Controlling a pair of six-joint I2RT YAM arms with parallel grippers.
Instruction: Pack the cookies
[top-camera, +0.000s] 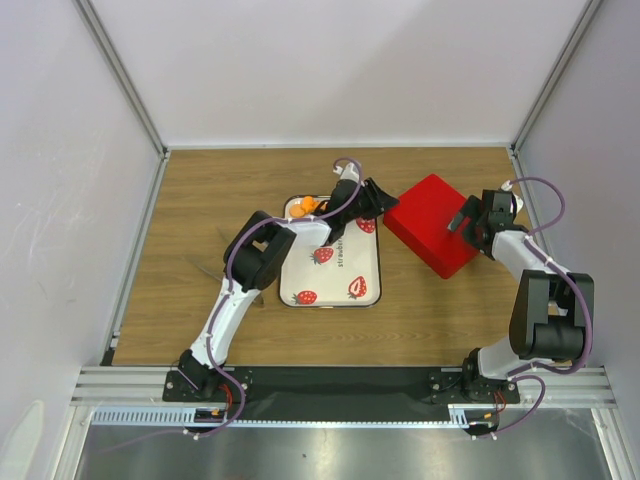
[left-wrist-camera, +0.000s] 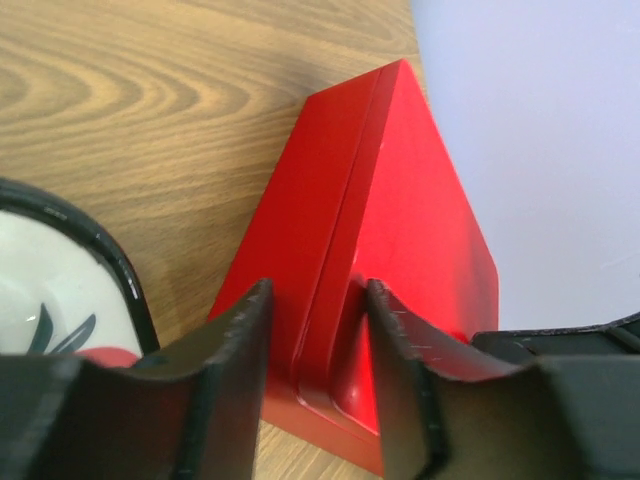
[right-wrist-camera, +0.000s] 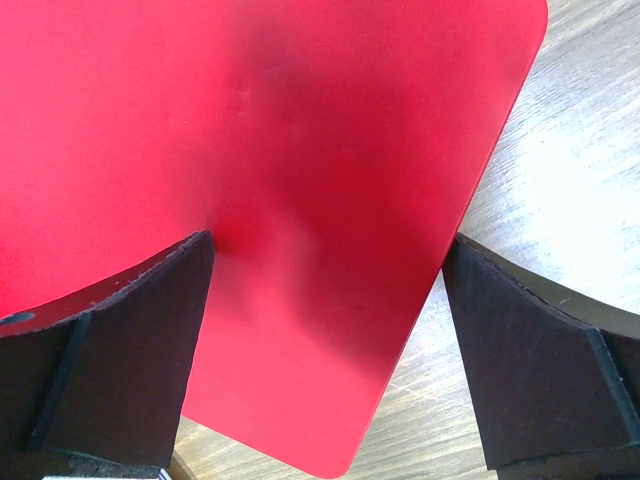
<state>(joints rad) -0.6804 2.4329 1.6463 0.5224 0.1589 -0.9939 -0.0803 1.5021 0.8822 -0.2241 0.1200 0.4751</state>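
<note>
Orange cookies (top-camera: 307, 206) lie at the far left corner of the strawberry-patterned tray (top-camera: 335, 288), partly hidden by my left arm. A closed red box (top-camera: 432, 226) sits to the right of the tray. My left gripper (top-camera: 384, 200) reaches over the tray's far right corner to the box's left corner. In the left wrist view its jaws (left-wrist-camera: 317, 290) stand open, straddling the seam at the corner of the red box (left-wrist-camera: 400, 200). My right gripper (top-camera: 463, 222) hovers wide open over the box's right side, with the red lid (right-wrist-camera: 250, 120) between its fingers (right-wrist-camera: 328, 245).
The tray's black rim (left-wrist-camera: 110, 255) lies just left of the left fingers. White walls close in the wooden table (top-camera: 220, 190) at the back and on both sides. A metal rail (top-camera: 340, 385) carrying both arm bases runs along the front edge.
</note>
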